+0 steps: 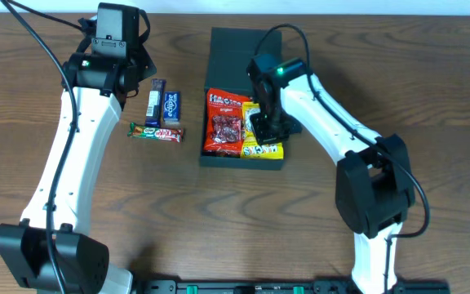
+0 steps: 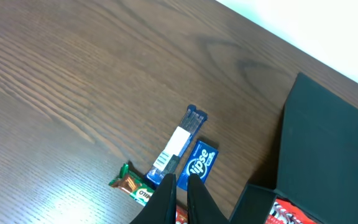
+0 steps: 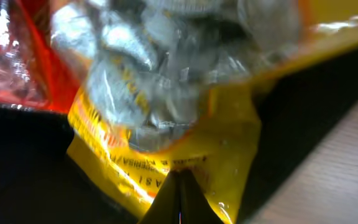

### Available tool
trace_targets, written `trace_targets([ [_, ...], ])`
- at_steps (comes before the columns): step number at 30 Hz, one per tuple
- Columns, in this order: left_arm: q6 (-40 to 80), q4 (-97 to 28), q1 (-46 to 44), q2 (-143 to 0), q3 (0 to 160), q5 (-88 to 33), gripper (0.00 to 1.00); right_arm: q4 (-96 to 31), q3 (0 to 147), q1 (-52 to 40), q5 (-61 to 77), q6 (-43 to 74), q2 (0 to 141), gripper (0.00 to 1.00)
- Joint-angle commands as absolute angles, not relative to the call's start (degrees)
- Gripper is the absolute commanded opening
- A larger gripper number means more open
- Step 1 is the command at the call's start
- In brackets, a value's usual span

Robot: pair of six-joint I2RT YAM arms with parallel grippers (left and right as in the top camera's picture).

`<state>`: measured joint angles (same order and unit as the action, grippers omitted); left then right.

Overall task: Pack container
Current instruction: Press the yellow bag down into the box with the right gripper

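1. The right hand [image 3: 179, 198] is down inside the box. Its two fingers are pressed fully together, and their tips meet at the lower edge of a yellow packet [image 3: 229, 149]. Whether a fold of wrapper is caught between them cannot be told.
2. Directly under and ahead of that hand, the yellow packet lies crumpled, its silvery film bunched. The hand is probably settling the packet flat so that it fits the tray.
3. Just to that hand's left, a red packet [image 1: 225, 124] lies flat right beside the yellow one. Side by side, the two span the tray's width, which looks like a deliberate way of filling it.
4. Around the hand stands the box [image 1: 243, 161], dark and matte, set between the two arms. Its lid [image 1: 239, 53] is folded back beyond the hand, away from the robot, so the opening is free for reaching in from above.
5. Well to the left of the box, the left hand [image 2: 180, 198] hangs above the surface [image 2: 73, 74]. Its fingers are all but closed and nothing is between them.
6. Just below and ahead of its fingertips lie three snacks not yet packed. A white-and-blue bar [image 2: 176, 146] and a blue packet [image 2: 202, 160] lie side by side. A green bar [image 2: 132, 183] lies across their near ends.
7. These snacks sit within the left arm's reach, so that hand seems best placed to take them next.
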<state>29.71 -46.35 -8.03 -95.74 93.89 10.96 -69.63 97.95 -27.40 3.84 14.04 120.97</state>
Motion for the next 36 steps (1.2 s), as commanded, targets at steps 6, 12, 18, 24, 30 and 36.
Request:
trace_targets([
  [6, 29.1, -46.52, -7.84, -95.9, 94.3, 12.03, 0.09, -63.57, 91.72, -27.79, 3.2, 14.57, 120.01, 0.01],
  [12, 28.64, -46.52, -7.84, -95.9, 94.3, 12.19, 0.09, -65.65, 96.27, -27.77, 3.25, 14.55, 117.89, 0.02],
  [18, 28.25, -46.5, -7.84, -95.9, 94.3, 12.21, 0.09, -64.77, 102.54, -26.98, 3.16, 11.4, 110.43, 0.02],
  [24, 28.25, -46.44, -7.84, -95.9, 94.3, 12.21, 0.13, -70.91, 101.69, -26.41, 2.98, 10.15, 108.88, 0.02],
  [30, 28.25, -45.82, -7.84, -95.9, 94.3, 12.19, 0.13, -67.83, 92.75, -27.4, 3.01, 9.78, 108.88, 0.02],
  [36, 28.25, -45.84, -7.84, -95.9, 94.3, 12.19, 0.16, -62.43, 86.02, -27.49, 3.25, 9.8, 109.01, 0.02],
])
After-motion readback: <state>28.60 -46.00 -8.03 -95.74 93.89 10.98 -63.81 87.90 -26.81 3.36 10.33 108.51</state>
